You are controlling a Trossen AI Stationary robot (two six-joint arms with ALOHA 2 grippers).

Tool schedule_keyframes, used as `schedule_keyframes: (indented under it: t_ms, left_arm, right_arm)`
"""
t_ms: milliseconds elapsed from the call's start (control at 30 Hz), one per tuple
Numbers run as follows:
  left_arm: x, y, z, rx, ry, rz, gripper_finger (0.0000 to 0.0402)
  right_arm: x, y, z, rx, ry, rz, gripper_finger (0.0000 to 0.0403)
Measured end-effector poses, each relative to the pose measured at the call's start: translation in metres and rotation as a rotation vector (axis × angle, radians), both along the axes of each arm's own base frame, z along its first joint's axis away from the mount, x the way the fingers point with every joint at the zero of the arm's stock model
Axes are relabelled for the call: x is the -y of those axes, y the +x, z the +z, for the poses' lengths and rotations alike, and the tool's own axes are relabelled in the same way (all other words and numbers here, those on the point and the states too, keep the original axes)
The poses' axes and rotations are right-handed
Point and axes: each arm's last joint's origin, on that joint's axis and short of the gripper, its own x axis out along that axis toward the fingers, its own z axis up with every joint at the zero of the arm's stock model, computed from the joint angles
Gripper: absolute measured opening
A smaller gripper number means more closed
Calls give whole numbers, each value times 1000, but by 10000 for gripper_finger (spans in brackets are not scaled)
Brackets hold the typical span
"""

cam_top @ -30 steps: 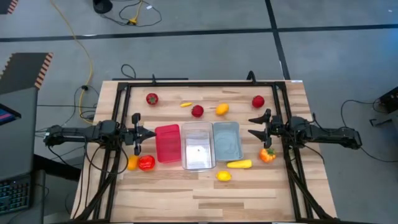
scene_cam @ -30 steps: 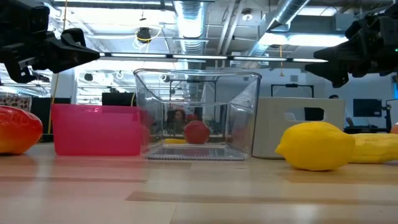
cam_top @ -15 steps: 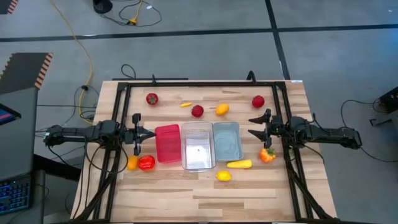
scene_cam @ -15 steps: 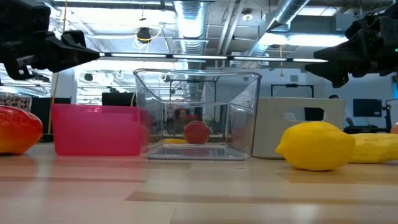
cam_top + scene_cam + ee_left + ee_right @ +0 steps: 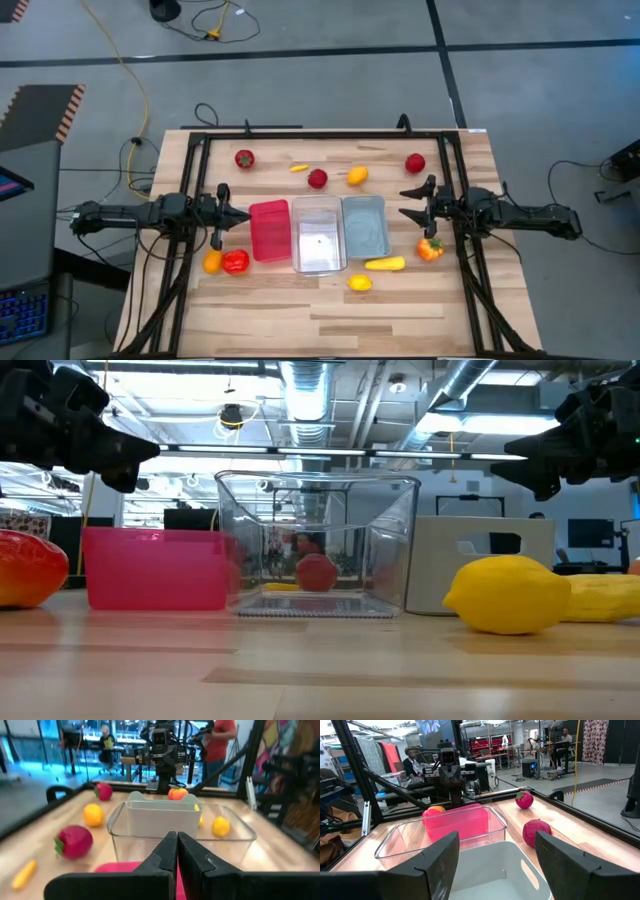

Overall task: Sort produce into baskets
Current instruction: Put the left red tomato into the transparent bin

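Observation:
Three bins stand side by side mid-table: red [image 5: 268,231], clear [image 5: 319,235] and pale blue [image 5: 365,226]. Toy produce lies on the wood around them: red round ones [image 5: 244,158] [image 5: 317,179] [image 5: 415,163], an orange oval [image 5: 356,176], a small yellow piece [image 5: 298,168], a yellow elongated one [image 5: 385,264], a lemon [image 5: 359,283], a pepper [image 5: 430,249], and an orange piece [image 5: 212,262] beside a red one [image 5: 235,262]. My left gripper [image 5: 176,836] is shut and empty, above the table left of the red bin. My right gripper [image 5: 496,837] is open and empty, right of the blue bin.
A black frame [image 5: 320,133] runs along the table's far edge and down both sides beneath the arms. Bare wood lies between the bins and the near edge [image 5: 330,320]. People and equipment show in the room beyond the table.
My left gripper has turned about its own axis while staying beside the red bin; its outline in the low view differs from before. The produce and bins have not moved.

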Motion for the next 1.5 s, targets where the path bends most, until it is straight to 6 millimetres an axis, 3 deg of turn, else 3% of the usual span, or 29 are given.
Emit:
schedule_keyframes:
  t_ms: [267, 533, 800, 1200, 1500]
  left_arm:
    - [0, 0, 0, 3, -69, 18, 0]
    - [-6, -1, 3, 47, -122, 225, 15]
    - [-10, -2, 5, 90, -180, 354, 90]
    - [-12, -4, 17, 199, -340, 401, 245]
    - [-15, -7, 55, 250, -307, 503, 279]
  right_arm:
    - [0, 0, 0, 0, 0, 0, 286]
    - [0, 0, 0, 0, 0, 0, 286]
    - [0, 0, 0, 0, 0, 0, 286]
    - [0, 0, 0, 0, 0, 0, 286]
    - [0, 0, 0, 0, 0, 0, 286]
